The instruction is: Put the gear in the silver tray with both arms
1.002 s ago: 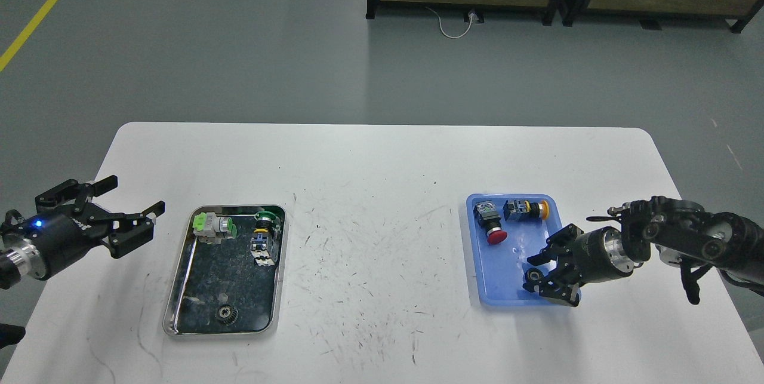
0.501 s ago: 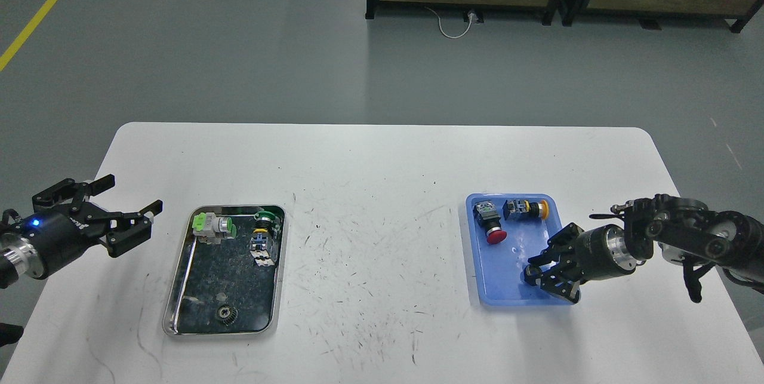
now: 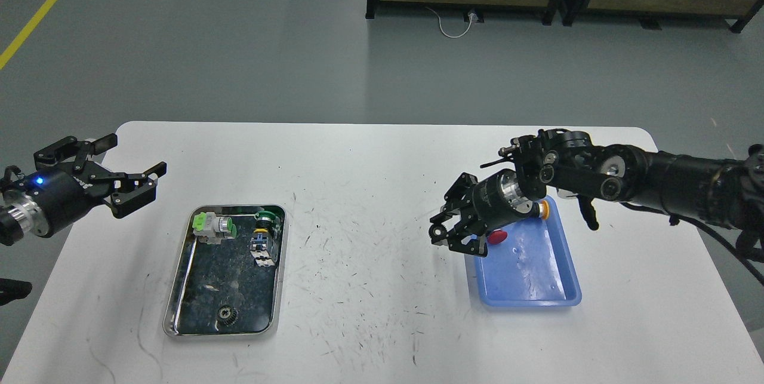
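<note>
**Ana:** Above the left edge of the blue tray (image 3: 525,288), the right gripper (image 3: 444,234) carries a small dark gear (image 3: 437,233) pinched between its fingertips, so the jaws look clamped on it.

**Ben:** And the target?

**Ana:** The silver tray (image 3: 179,288) sits well apart, on the left half of the table (image 3: 370,157). One gear (image 3: 226,313) already lies near its front rim, with two switches, one green and white (image 3: 213,227) and one with a green cap (image 3: 265,223), at the back.

**Ben:** What worries you?

**Ana:** The hold. The gear is small, round and caught only at the very tips. I judge a jolt on the way across the table could let it slip and roll off over the scuffed surface. Letting go from too high could also make it bounce off the hard metal floor, or knock the gear that lies there.

**Ben:** How is the right arm set?

**Ana:** It reaches in from the right edge, stretched leftward, wrist bent so the gripper points steeply down, tilted to the left. It hides part of the red button (image 3: 497,236) and the yellow one (image 3: 542,209) in the blue tray.

**Ben:** The other arm?

**Ana:** The left gripper (image 3: 128,176) hangs over the table's left edge, beyond the silver tray's far corner, fingers spread wide, holding nothing. A handover may be intended, since the task names both arms. A poorly aligned exchange is one more chance for a drop.
</note>
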`<state>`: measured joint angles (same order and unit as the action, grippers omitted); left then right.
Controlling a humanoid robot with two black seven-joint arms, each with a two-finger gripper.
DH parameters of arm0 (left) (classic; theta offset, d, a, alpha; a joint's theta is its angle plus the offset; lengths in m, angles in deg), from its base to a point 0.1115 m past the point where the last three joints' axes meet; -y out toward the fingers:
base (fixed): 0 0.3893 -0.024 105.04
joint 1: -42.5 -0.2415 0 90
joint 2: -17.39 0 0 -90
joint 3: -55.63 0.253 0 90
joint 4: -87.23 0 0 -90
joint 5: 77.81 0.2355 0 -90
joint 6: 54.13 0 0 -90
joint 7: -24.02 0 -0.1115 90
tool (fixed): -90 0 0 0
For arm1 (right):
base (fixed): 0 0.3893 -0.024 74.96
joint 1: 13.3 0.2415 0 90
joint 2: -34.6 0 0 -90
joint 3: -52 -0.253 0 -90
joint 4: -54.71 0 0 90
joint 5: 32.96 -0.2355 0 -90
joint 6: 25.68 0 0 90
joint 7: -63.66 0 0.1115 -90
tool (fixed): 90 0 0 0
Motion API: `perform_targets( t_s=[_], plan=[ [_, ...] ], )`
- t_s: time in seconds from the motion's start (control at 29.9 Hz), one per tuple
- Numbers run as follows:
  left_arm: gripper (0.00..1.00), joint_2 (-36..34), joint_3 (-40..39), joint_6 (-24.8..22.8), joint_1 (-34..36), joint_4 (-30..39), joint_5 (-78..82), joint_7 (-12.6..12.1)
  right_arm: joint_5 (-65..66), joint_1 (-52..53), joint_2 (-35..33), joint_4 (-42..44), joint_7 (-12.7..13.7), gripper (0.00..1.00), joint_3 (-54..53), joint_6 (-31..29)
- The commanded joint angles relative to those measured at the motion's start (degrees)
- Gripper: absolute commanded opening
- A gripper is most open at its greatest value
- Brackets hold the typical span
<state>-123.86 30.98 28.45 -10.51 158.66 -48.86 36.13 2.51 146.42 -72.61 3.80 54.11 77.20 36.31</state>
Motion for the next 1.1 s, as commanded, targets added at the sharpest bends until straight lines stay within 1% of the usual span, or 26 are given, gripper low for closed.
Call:
perform_targets(
  t_s=[0.0, 0.27, 0.4, 0.47, 0.57, 0.73, 0.9, 0.97, 1.04, 1.07],
  plan=[
    [0.98, -0.3, -0.4, 0.0, 0.3, -0.1, 0.0, 0.2, -0.5, 1.4, 6.6, 0.9, 0.0, 0.23, 3.5, 0.0],
    [0.98, -1.8, 1.4, -0.3, -0.3, 0.7, 0.6, 0.9, -1.2, 1.6, 17.0, 4.1, -0.1, 0.24, 6.7, 0.0],
    [0.98, -2.3, 2.1, -0.3, -0.3, 1.2, 0.7, 1.0, -1.2, 1.6, 17.2, 5.5, -0.4, 0.25, 7.4, 0.0],
    [0.97, -2.7, 2.3, -0.3, -0.3, 1.4, 0.8, 1.0, -1.3, 1.6, 17.2, 6.3, -0.5, 0.28, 7.4, 0.0],
    [0.98, -3.0, 2.4, -0.3, -0.3, 1.6, 0.8, 1.0, -1.3, 1.6, 17.2, 6.8, -1.3, 0.37, 7.4, 0.0],
    [0.98, -2.9, 2.8, -0.2, -0.6, 1.9, 0.8, 1.2, -1.5, 1.6, 17.2, 7.8, -1.4, 0.5, 7.1, 0.0],
    [0.98, -3.0, 2.8, -0.5, -0.5, 3.0, 0.8, 2.7, -1.7, 1.6, 17.2, 8.1, -2.1, 0.57, 6.5, 0.0],
    [0.98, -3.1, 3.2, -0.8, -0.5, 4.6, 1.6, 3.4, -1.8, 1.6, 17.2, 9.6, -2.1, 0.58, 5.4, 0.0],
    [0.98, -3.3, 3.5, -1.8, -0.5, 7.1, 3.6, 5.0, -1.9, 1.8, 17.2, 12.7, -2.1, 0.59, 1.9, 0.0],
    [0.98, -3.2, 3.6, -2.2, -0.5, 8.4, 4.5, 5.1, -2.1, 1.8, 17.2, 13.8, -2.1, 0.59, -0.1, 0.0]
  ],
)
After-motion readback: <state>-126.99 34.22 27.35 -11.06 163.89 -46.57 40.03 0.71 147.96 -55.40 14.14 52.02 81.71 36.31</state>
